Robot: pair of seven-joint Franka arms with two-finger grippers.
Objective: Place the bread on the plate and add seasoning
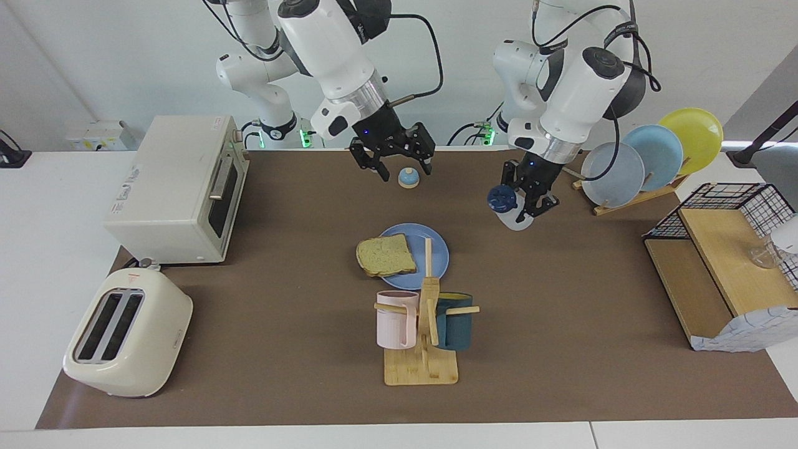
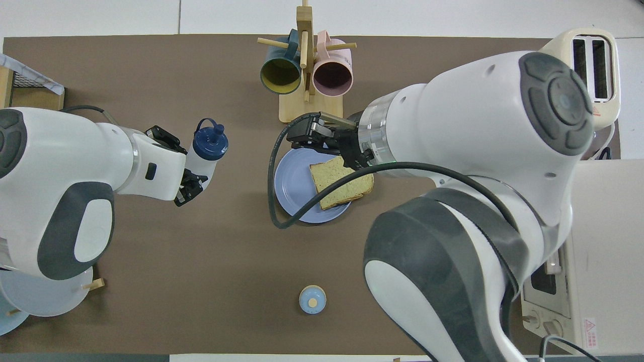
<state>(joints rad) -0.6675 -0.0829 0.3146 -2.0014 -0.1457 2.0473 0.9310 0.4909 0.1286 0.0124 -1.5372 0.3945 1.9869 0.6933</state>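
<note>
Brown matting covers the tabletop (image 1: 280,299), with white wall above the two arm bases. At the middle lies the round periwinkle-blue plate (image 1: 433,246) (image 2: 294,188), and the squarish slice of tan toast with a darker crust (image 1: 386,255) (image 2: 342,183) rests on it, one edge overhanging the rim toward the right arm's end.

The left claw (image 1: 528,198) (image 2: 187,182) is up in the air over bare mat between the plate and the wooden rack of upright grey, light-blue and yellow plates (image 1: 651,159). It is clamped on the small translucent white squeeze bottle with a navy flip cap (image 1: 506,207) (image 2: 206,151), which is tilted, its cap pointing away from the robots.

The right claw (image 1: 393,162) (image 2: 322,138) hangs empty with its fingers spread wide, above the plate, and the small blue dome-shaped bell (image 1: 408,178) (image 2: 312,299) sits on the mat nearer the robots than the plate.

Farther from the robots than the plate stands a bamboo mug tree (image 1: 424,337) (image 2: 307,75) carrying a pink mug (image 1: 394,319) (image 2: 332,75) and a teal mug (image 1: 455,321) (image 2: 280,75). At the right arm's end sit a cream box oven (image 1: 177,187) and a cream two-slot toaster (image 1: 128,330) (image 2: 596,65).
</note>
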